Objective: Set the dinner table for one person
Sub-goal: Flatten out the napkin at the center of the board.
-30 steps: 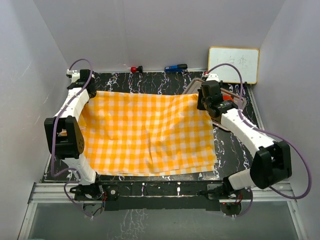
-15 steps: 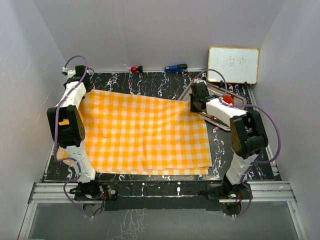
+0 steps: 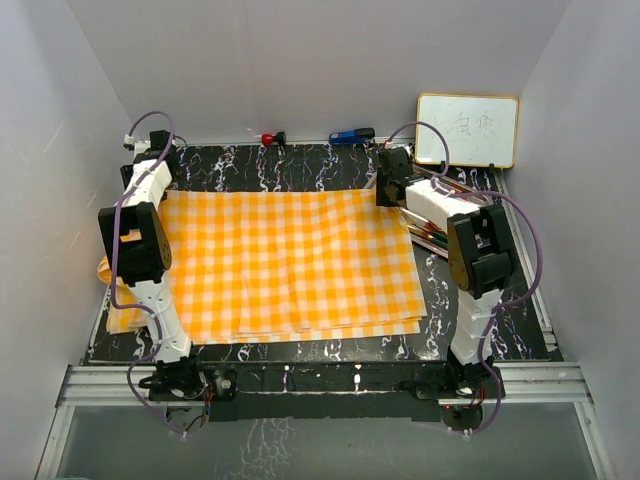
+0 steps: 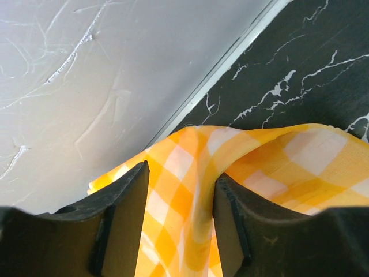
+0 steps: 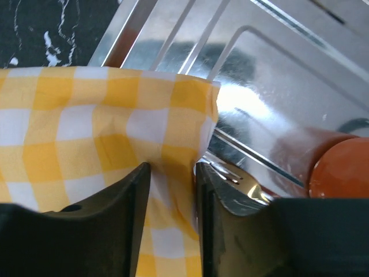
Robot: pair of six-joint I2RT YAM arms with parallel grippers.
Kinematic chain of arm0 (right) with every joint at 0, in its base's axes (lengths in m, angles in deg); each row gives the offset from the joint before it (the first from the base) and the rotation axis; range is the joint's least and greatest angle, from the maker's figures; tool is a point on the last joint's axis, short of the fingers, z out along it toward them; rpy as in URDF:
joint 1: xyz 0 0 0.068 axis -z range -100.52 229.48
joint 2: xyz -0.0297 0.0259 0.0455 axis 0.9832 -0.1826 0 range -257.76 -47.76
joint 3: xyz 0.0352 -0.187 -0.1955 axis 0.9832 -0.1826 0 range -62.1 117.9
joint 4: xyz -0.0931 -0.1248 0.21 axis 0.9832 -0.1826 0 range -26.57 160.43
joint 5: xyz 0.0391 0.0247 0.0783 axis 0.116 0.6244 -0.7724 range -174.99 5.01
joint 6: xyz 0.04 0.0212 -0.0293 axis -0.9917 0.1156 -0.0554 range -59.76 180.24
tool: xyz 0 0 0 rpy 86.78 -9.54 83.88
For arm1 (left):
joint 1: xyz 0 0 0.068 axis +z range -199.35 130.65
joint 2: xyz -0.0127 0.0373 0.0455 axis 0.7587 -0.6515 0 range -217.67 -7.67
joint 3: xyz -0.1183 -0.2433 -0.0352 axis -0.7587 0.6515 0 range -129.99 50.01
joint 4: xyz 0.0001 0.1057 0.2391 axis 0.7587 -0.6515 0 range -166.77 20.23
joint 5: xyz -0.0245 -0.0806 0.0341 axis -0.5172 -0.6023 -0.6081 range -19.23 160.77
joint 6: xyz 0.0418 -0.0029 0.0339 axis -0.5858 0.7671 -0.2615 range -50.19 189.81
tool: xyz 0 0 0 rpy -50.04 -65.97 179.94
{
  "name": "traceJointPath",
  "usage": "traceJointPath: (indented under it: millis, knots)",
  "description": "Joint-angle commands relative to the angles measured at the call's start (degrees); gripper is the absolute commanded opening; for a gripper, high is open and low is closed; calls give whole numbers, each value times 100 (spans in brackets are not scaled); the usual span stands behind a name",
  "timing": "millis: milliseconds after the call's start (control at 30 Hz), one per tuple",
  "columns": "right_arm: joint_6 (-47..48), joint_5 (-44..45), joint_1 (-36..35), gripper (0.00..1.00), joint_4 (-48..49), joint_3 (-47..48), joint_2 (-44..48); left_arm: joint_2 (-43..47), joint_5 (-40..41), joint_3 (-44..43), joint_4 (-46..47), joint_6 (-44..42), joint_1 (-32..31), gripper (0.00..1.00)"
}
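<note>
The orange-and-white checked cloth (image 3: 290,255) lies spread flat over the black marble dinner table (image 3: 300,165), its left side bunched against the left wall. My left gripper (image 3: 158,183) is at the cloth's far left corner. In the left wrist view (image 4: 180,173) its jaws stand apart with a loose fold of cloth (image 4: 190,173) between them. My right gripper (image 3: 385,192) is at the far right corner, beside the steel tray (image 3: 470,190). In the right wrist view (image 5: 171,167) its jaws stand apart astride the cloth corner (image 5: 115,115).
The steel tray (image 5: 277,69) holds cutlery (image 3: 430,235) and an orange-red round thing (image 5: 340,167). A whiteboard (image 3: 467,130) leans at the far right. A red-knobbed item (image 3: 270,138) and a blue item (image 3: 350,134) lie along the far edge. White walls close in on three sides.
Both grippers have moved toward the far edge with the cloth corners. The cloth has gone from rumpled to flat and square. The right arm has folded back over the tray.
</note>
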Motion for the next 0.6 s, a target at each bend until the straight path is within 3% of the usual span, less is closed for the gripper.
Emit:
traceJointPath:
  millis: [0, 167, 300, 400, 567]
  knots:
    - [57, 447, 214, 40, 54, 271, 143, 190, 229, -166, -120, -38, 130, 47]
    - [83, 631, 309, 52, -46, 375, 320, 314, 15, -316, -330, 84, 128, 49]
    - [62, 385, 319, 57, -79, 458, 661, 852, -1345, -285, -152, 68, 50, 49]
    - [1, 298, 325, 61, -164, 559, 969, 1392, -2283, 14, 237, -41, -296, 50]
    - [-41, 303, 327, 64, -388, 583, 1370, 1848, -2775, 205, 471, -133, -1153, 54]
